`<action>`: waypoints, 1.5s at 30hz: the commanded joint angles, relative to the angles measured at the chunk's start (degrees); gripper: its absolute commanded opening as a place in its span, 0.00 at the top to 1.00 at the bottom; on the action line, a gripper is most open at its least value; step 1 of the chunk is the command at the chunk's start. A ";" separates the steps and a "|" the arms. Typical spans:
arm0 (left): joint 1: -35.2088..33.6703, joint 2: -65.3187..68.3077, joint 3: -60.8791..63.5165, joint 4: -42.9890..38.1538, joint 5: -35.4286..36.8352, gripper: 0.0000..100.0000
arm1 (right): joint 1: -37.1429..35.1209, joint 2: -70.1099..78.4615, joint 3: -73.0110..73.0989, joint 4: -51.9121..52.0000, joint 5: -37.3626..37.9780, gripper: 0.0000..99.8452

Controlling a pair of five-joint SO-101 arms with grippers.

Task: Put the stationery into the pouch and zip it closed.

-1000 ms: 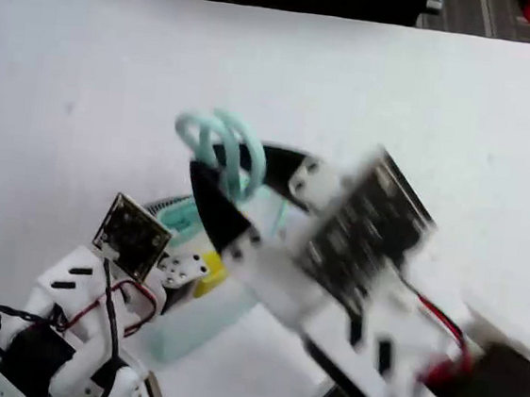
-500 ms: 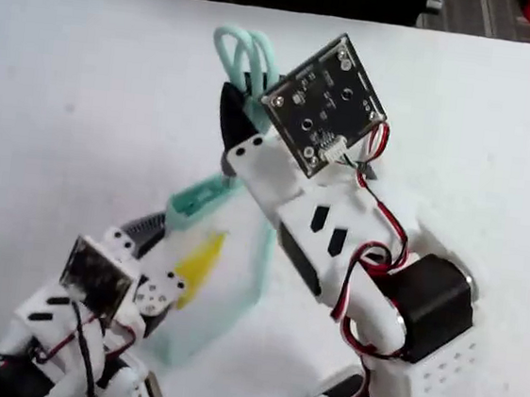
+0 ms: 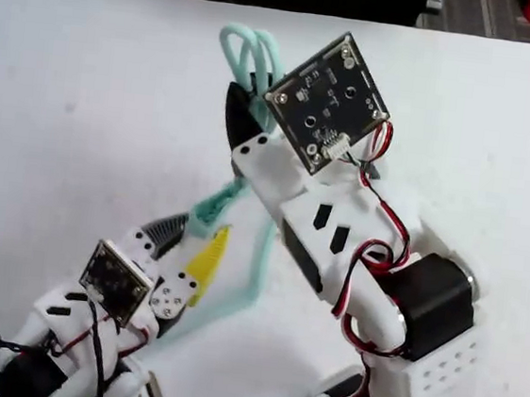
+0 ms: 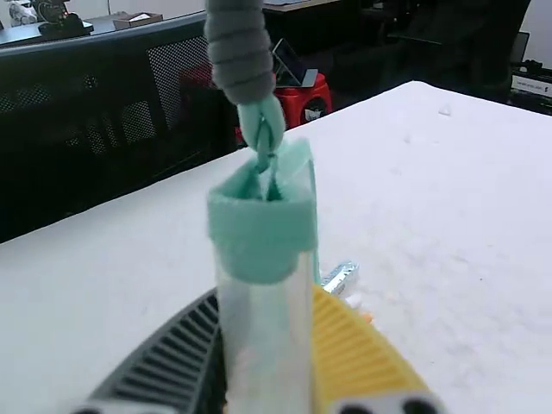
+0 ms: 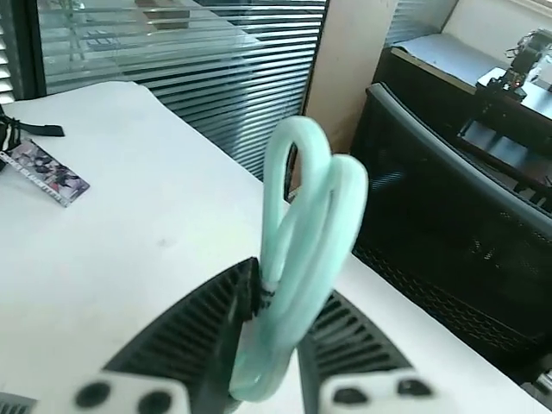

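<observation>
The left gripper (image 3: 203, 228) is clamped on the near end of the pouch (image 3: 261, 255). Its grey and yellow fingers (image 4: 354, 354) press on either face, just below the mint-green trim (image 4: 259, 228). The pouch appears lifted above the table (image 3: 88, 76), stretched between the two arms and turned broadside to the high camera. It looks light and floppy — thin clear walls that would buckle or slide under a pinch. The stiffer trim and the two ends are therefore the better places to hold it, and pulling the ends apart should keep the zip line taut. At the far end the right gripper (image 3: 247, 102) is closed on the mint cord loop (image 3: 245, 50), which is soft and might creep through the ribbed pads.

Whether any stationery is inside cannot be told, and the zip slider cannot be made out. In the high view the camera board (image 3: 328, 96) covers one of the right gripper's fingers. A small pale object (image 4: 341, 276) on the table by the yellow finger is too blurred to name.
</observation>
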 commanded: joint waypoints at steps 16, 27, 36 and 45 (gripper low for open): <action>0.92 -0.04 -5.10 7.56 0.09 0.92 | 23.87 -0.40 24.26 -19.47 0.62 0.98; 0.92 -0.04 -4.48 7.56 0.09 0.92 | 30.73 -0.13 27.08 -21.05 0.62 0.98; 0.92 -0.04 -4.48 7.56 0.09 0.92 | 36.53 0.13 33.41 -30.99 0.70 0.98; 0.92 -0.04 -4.66 8.26 0.09 0.92 | 37.49 0.13 37.89 -36.70 11.69 0.98</action>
